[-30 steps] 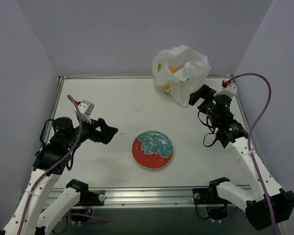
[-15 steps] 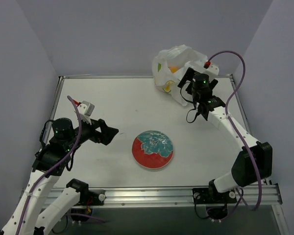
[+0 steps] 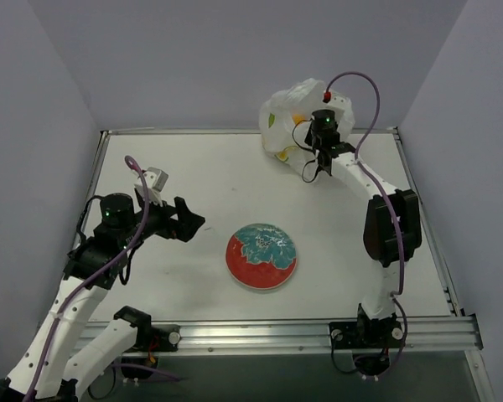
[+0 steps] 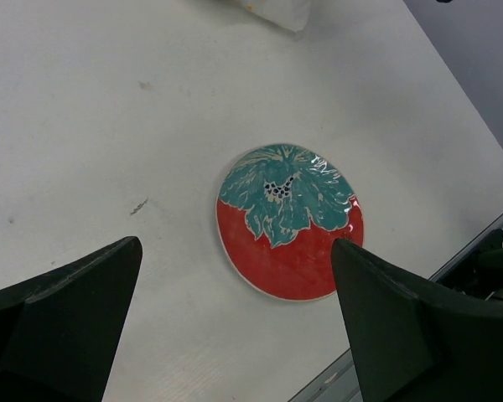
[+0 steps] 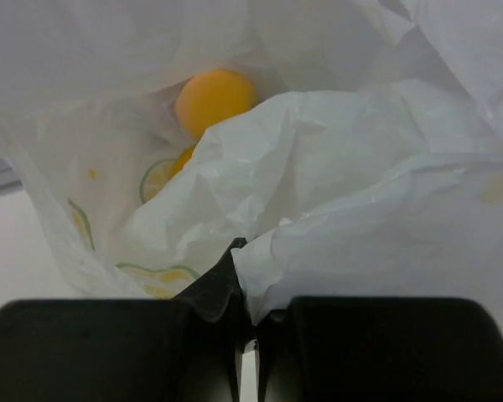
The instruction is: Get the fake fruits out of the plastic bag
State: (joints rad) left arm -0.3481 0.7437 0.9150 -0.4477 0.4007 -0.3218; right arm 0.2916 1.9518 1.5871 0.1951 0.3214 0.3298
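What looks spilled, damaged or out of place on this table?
Nothing stands out. The plastic bag sits crumpled at the far edge, an orange fruit inside it; the plate lies flat and whole.

red-and-teal floral plate (image 3: 261, 256), white table (image 3: 210, 176)

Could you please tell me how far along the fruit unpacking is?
Done: nothing, the plate is bare. In hand: the right fingers pinch a fold of the bag; the left fingers hang open. Left: the orange fruit inside, and any others, must come out.
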